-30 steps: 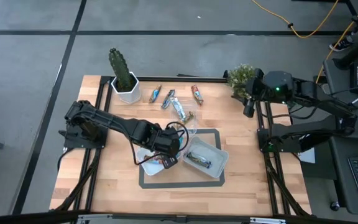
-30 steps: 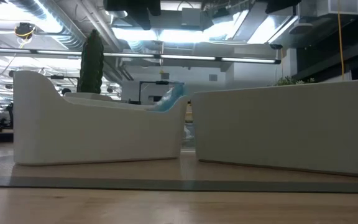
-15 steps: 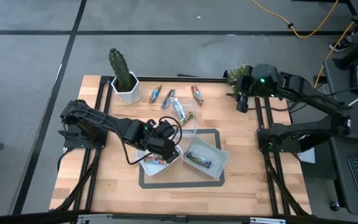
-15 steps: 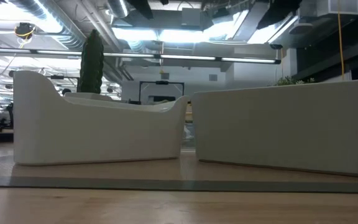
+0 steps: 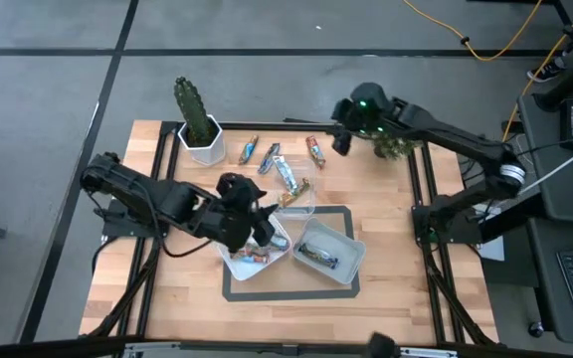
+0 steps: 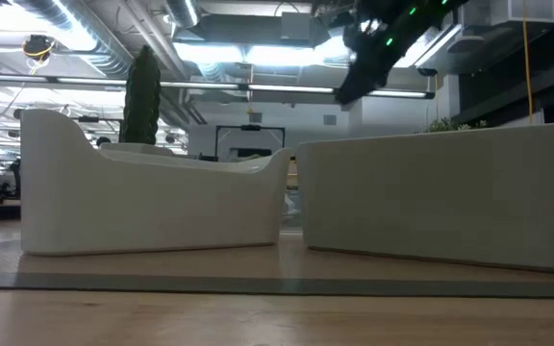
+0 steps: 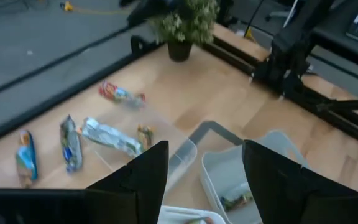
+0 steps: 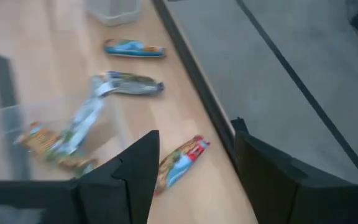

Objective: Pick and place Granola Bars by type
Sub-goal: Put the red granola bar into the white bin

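The left gripper (image 5: 264,221) hangs over the white tub (image 5: 252,249) at the near-centre of the wooden table (image 5: 386,268); its fingers (image 7: 143,180) stand apart with nothing between them. That tub holds a red-orange bar (image 5: 254,256). The grey tub (image 5: 328,251), just beside it on the right, holds a dark green-brown bar (image 5: 319,259).

The right gripper (image 5: 341,142) is raised over the far edge of the table, jaws parted and empty, just beside the red-orange bar (image 8: 180,160) lying loose there. Four more bars lie along the far side: a blue bar (image 5: 249,149) next to the cactus pot (image 5: 202,141), a second blue bar (image 5: 269,157), a silver-grey bar (image 5: 286,176) and a green-brown bar (image 5: 302,188) at the rim of a clear tub (image 5: 299,204). A small leafy plant (image 5: 398,145) stands at the far right corner.
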